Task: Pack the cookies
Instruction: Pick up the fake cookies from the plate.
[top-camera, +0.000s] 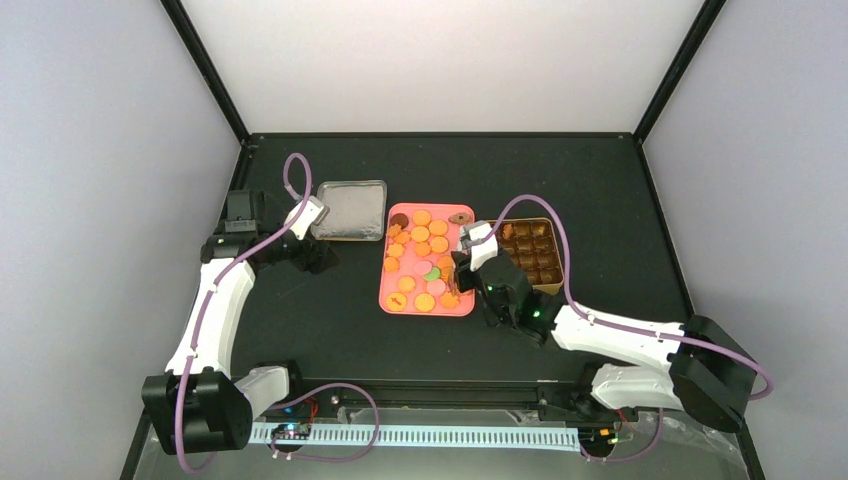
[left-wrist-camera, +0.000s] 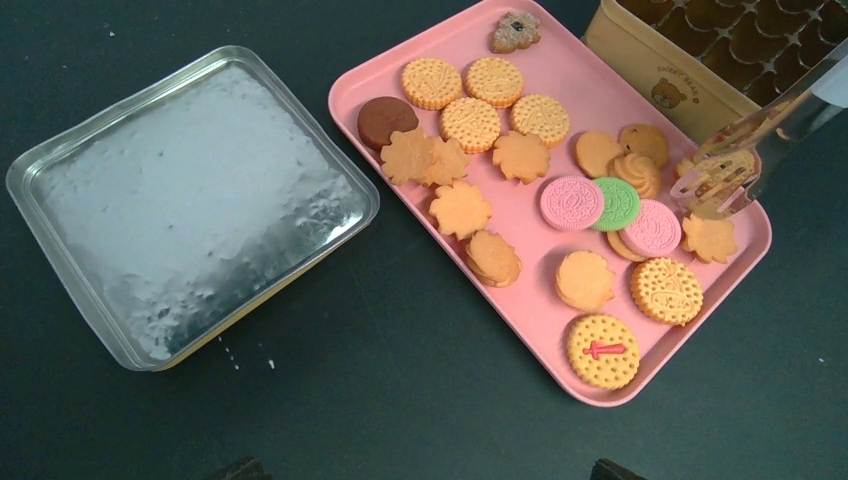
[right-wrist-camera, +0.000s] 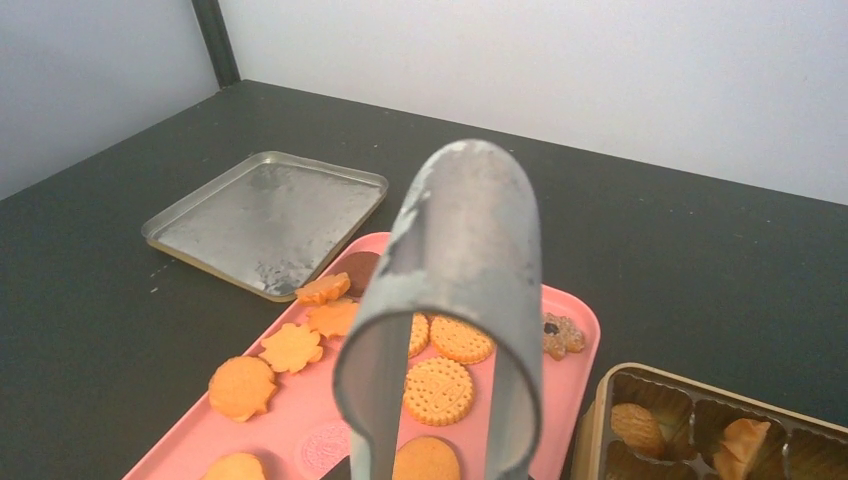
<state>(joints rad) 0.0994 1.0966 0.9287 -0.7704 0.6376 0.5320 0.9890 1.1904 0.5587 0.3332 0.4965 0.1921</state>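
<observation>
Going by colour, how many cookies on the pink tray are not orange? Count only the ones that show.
Pink cookies: 2
Green cookie: 1
Dark brown cookie: 1
Tan flower cookie, dark centre: 1
Total: 5

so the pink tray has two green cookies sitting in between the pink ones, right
Not quite: there is only one green cookie on the pink tray, not two. It does sit in between the pink cookies, as the left wrist view shows.
</observation>
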